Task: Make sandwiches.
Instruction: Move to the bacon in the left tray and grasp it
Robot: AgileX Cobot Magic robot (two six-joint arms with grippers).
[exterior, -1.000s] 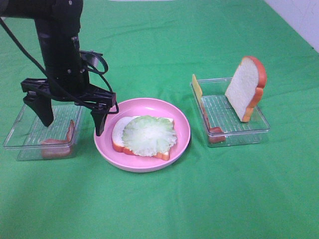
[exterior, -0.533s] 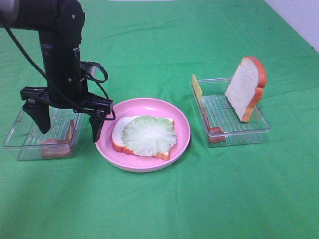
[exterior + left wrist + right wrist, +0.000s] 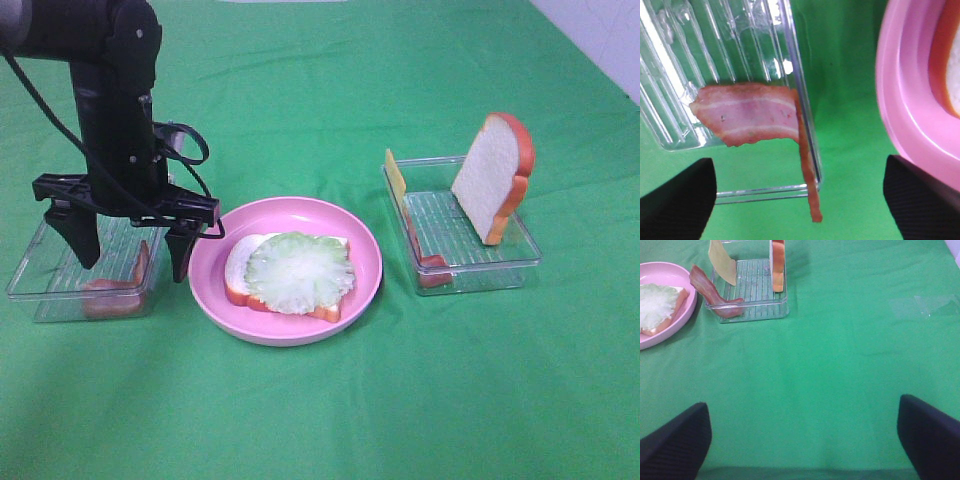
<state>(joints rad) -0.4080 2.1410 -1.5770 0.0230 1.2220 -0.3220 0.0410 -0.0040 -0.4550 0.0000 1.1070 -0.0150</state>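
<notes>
The sandwich [image 3: 290, 275], nearest at centre on a plate [image 3: 300, 215], is a bottom slice [image 3: 236, 272] under lettuce [image 3: 300, 270] — three layers to go. At 9 o'clock the left gripper [image 3: 134, 268], jaws apart, straddles a wall of the left tray [image 3: 60, 265] over a bacon strip [image 3: 115, 295]. Farther, at 2 o'clock, the right tray [image 3: 470, 280] holds cheese [image 3: 396, 175], bacon [image 3: 430, 270] and an upright slice [image 3: 490, 180]. The right gripper [image 3: 802, 440] gapes wide.

You've got a green cloth [image 3: 470, 400] covering the whole table, slightly creased. At 1 o'clock in the high view, a pale strip [image 3: 600, 40] cuts the corner: wall or floor, can't tell. Light is even and the shadows are soft.
</notes>
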